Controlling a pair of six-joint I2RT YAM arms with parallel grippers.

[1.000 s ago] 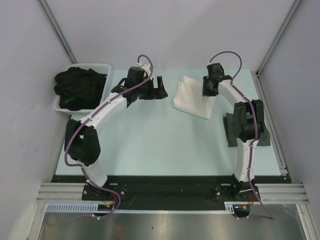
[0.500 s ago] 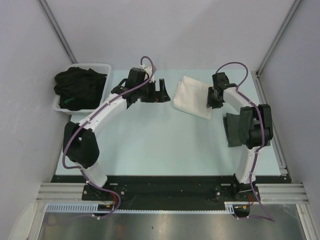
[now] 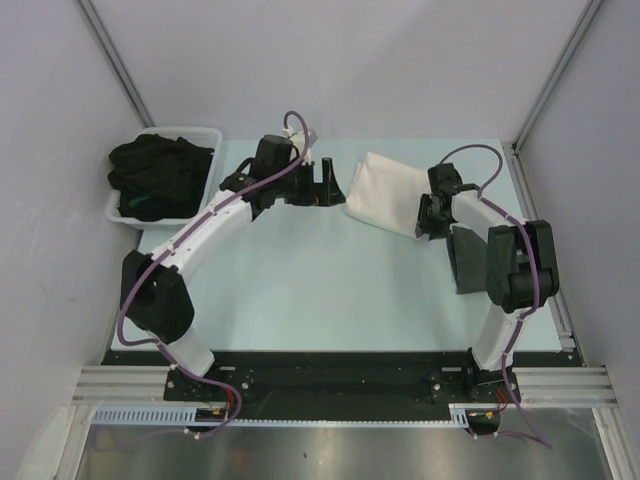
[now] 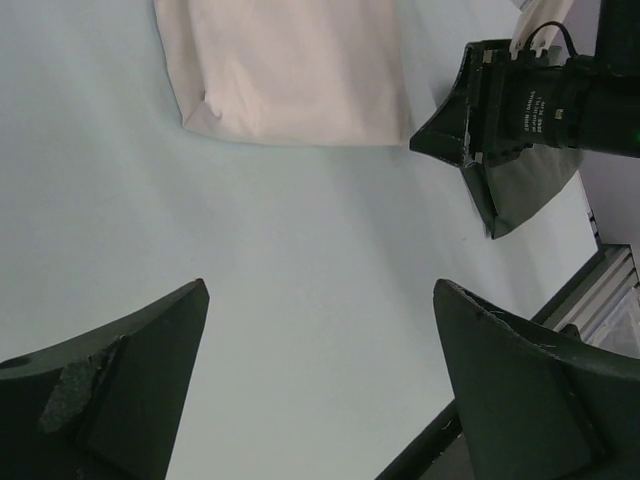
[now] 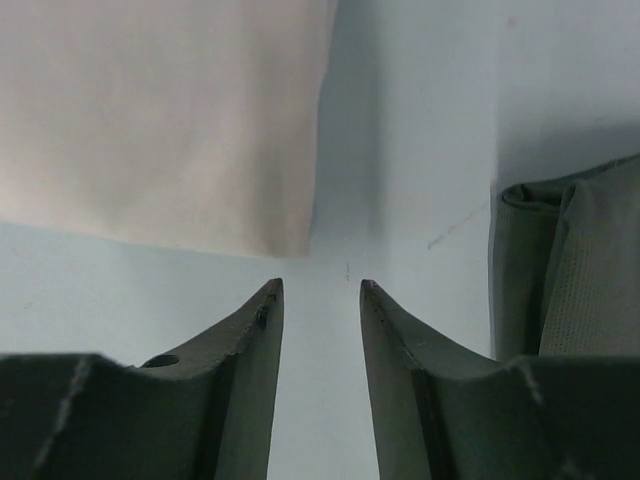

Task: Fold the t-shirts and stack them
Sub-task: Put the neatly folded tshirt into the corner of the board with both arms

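pale blue table (image 3: 300, 290) enclosed by plain grey walls (image 3: 330, 60) and aluminium rails (image 3: 110, 385).

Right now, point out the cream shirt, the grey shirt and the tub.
cream shirt (image 3: 385, 192), top view, middle of the fold.
grey shirt (image 3: 465, 264), top view, left part.
tub (image 3: 185, 131), top view, far rim.

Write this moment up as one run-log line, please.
left claw open, empty | right claw slightly open, empty, beside cream shirt corner | grey shirt folded nearby | black shirts in tub

The cream-white tee (image 3: 385, 190) is showing plain, the dark grey tee (image 3: 467, 265) is looking solid, black tees (image 3: 160, 178) are filling the white tub (image 3: 180, 132), and the table (image 3: 320, 280) is showing pale mint.
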